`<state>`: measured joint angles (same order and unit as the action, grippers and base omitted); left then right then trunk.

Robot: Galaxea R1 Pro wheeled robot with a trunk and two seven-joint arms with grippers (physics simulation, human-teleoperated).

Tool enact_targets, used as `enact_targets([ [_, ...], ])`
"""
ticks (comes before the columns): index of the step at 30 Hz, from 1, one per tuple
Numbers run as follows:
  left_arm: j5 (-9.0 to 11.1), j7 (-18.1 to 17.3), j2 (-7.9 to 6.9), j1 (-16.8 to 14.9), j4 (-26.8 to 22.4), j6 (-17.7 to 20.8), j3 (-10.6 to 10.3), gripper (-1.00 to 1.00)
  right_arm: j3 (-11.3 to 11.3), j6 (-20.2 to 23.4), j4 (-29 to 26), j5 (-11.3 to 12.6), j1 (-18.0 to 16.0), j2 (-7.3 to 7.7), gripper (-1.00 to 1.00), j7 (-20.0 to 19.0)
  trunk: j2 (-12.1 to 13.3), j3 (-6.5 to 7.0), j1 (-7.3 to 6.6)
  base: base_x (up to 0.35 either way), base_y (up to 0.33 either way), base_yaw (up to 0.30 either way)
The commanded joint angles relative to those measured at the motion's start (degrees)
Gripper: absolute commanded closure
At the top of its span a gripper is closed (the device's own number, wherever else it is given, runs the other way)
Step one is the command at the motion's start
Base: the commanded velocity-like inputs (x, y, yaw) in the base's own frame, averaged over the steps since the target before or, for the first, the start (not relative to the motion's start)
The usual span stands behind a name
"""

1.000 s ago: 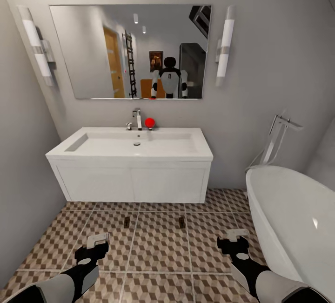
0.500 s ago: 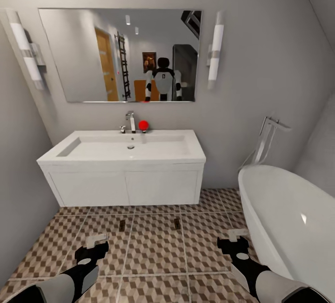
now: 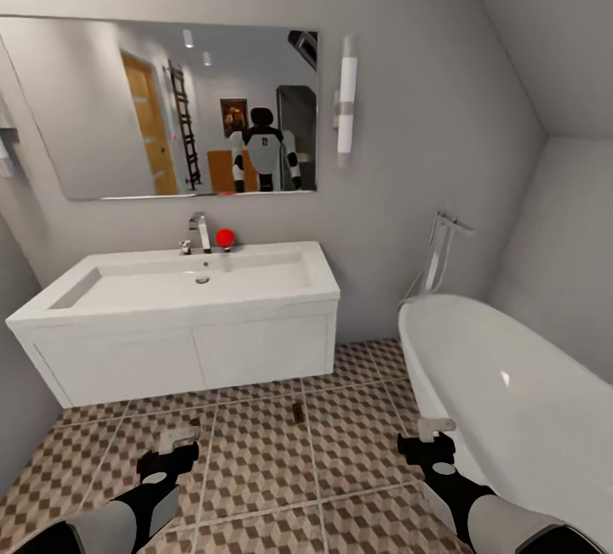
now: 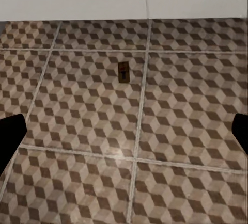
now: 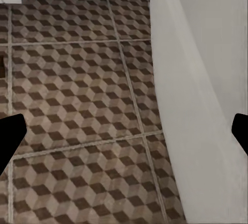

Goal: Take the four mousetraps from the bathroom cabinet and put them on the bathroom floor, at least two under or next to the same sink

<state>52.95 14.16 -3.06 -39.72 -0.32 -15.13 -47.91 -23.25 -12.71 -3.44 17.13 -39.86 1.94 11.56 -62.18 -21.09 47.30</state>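
On the bathroom floor (image 3: pixel 255 460), with its brown, beige and white cube tiles, we see one mousetrap (image 3: pixel 298 412) lying flat just in front of the right end of the white vanity (image 3: pixel 187 354). It sits a little out from the cabinet face rather than beneath it, close to a pale grout line. Through the left wrist camera we find a mousetrap (image 4: pixel 123 71) as a small tan board with dark wire, resting beside a grout line with the white vanity front beyond it. A dark sliver at the edge of the right wrist picture may be another trap, but we cannot tell.

Above the vanity sits the bathroom sink (image 3: pixel 183 282) with its chrome faucet (image 3: pixel 199 233) and a red ball (image 3: pixel 225 237) next to the tap. A wide mirror (image 3: pixel 162 107) hangs over it, reflecting our own body. To the right stands the white bathtub (image 3: pixel 502 401), which also rises along one side of the right wrist picture.

We hold the left gripper (image 3: pixel 174 445) low over the tiles, near the lower left of the head view, and the right gripper (image 3: pixel 432 433) just beside the tub wall. Both sets of jaws are spread wide and carry nothing.
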Motion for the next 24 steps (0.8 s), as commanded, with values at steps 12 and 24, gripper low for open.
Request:
enact_targets([
  [12,0.3,0.2,-0.01,0.0,0.0,-0.1,-0.5,-1.0,-0.5,-0.2,0.0,0.5,0.0,-0.01,-1.0,0.1,4.8,2.47,-2.64,0.0,0.0,-0.285],
  [24,0.3,0.2,-0.01,0.0,0.0,-0.1,-0.5,-1.0,-0.5,-0.2,0.0,0.5,0.0,0.0,-1.0,0.1,9.6,4.99,-5.28,0.0,0.0,-0.285],
])
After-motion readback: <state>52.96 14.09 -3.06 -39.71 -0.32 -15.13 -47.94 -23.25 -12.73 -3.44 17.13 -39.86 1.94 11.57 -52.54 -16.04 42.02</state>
